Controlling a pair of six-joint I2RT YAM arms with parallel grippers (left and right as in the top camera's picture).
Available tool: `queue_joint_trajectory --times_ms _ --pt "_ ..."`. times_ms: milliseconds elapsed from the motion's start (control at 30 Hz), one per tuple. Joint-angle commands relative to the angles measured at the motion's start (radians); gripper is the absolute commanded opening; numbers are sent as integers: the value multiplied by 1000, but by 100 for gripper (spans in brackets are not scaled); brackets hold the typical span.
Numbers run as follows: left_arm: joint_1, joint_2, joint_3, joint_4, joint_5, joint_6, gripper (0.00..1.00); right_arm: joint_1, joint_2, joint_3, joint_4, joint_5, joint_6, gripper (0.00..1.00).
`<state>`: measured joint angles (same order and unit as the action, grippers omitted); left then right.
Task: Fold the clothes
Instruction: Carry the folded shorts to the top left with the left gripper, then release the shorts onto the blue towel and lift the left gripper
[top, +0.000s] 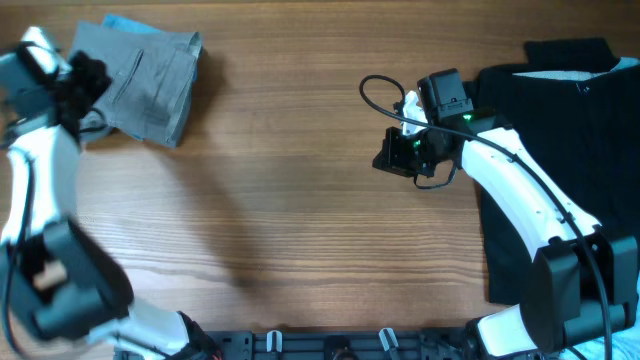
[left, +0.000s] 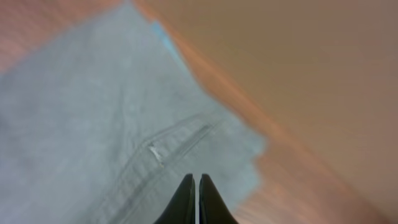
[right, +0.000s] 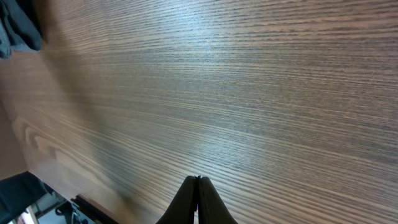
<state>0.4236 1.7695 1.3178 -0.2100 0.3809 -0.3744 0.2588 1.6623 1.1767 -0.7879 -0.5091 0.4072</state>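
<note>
The folded grey shorts (top: 150, 80) lie at the table's far left corner, on top of a light-blue garment (top: 125, 22) whose edge peeks out behind them. My left gripper (top: 90, 82) hovers at their left side. In the blurred left wrist view it (left: 198, 182) is shut with nothing between its fingers, above the grey shorts (left: 93, 124) and their stitched pocket seam. My right gripper (top: 385, 160) hangs over bare wood at the centre right, and in its wrist view it (right: 198, 180) is shut and empty.
A heap of black clothes (top: 560, 120) covers the table's right side, under the right arm. A dark bit of fabric (right: 18, 25) shows at the top left of the right wrist view. Bare wood table (top: 280, 200) lies between the piles.
</note>
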Motion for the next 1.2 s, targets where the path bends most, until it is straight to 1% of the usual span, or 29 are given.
queue_joint_trajectory --times_ms 0,67,100,167,200,267,333,367,467,500,533,667,767,800,833,867,900,933,967,1033,1167 --pt "-28 249 -3 82 -79 -5 4 2 0 -2 11 -11 15 4" --pt "-30 331 -3 129 -76 -42 18 2 0 -2 16 -7 15 4" --pt "-30 357 -3 151 -76 -41 21 2 0 -2 18 2 15 4" --pt "-28 377 -2 173 -79 -24 31 2 0 -2 25 43 14 4" --pt "-28 375 2 174 -79 -21 36 2 0 -2 29 61 11 4" --pt "-27 349 32 139 -39 15 42 2 -3 -1 32 84 11 4" --pt "-27 301 90 39 4 51 47 2 -15 8 31 91 11 4" --pt "-27 271 126 -23 19 65 52 2 -26 18 29 91 11 4" --pt "-29 165 270 -257 44 149 61 2 -96 57 27 99 11 4" --pt "-32 138 303 -306 49 172 63 2 -120 67 27 108 11 4" --pt "-37 93 357 -388 50 212 65 2 -166 85 26 132 11 5" --pt "-61 -66 473 -597 48 328 71 2 -335 142 24 237 -21 4" --pt "-92 -235 499 -743 47 417 77 2 -472 163 26 297 -43 4" --pt "-122 -344 499 -843 5 470 78 2 -561 163 24 324 -61 4" --pt "-137 -383 499 -880 -26 480 79 2 -592 163 22 330 -76 7" --pt "-160 -432 499 -926 -76 479 82 2 -628 163 18 332 -93 20" --pt "-183 -476 499 -969 -119 479 88 2 -661 163 13 334 -100 48" --pt "-213 -528 499 -1017 -176 479 100 2 -697 163 7 333 -100 82" --pt "-232 -566 499 -1052 -219 476 100 2 -722 163 0 333 -100 99" --pt "-256 -626 499 -1099 -262 472 100 2 -760 163 -9 333 -94 100" --pt "-262 -724 499 -1135 -263 472 100 2 -813 163 -35 333 -89 100"
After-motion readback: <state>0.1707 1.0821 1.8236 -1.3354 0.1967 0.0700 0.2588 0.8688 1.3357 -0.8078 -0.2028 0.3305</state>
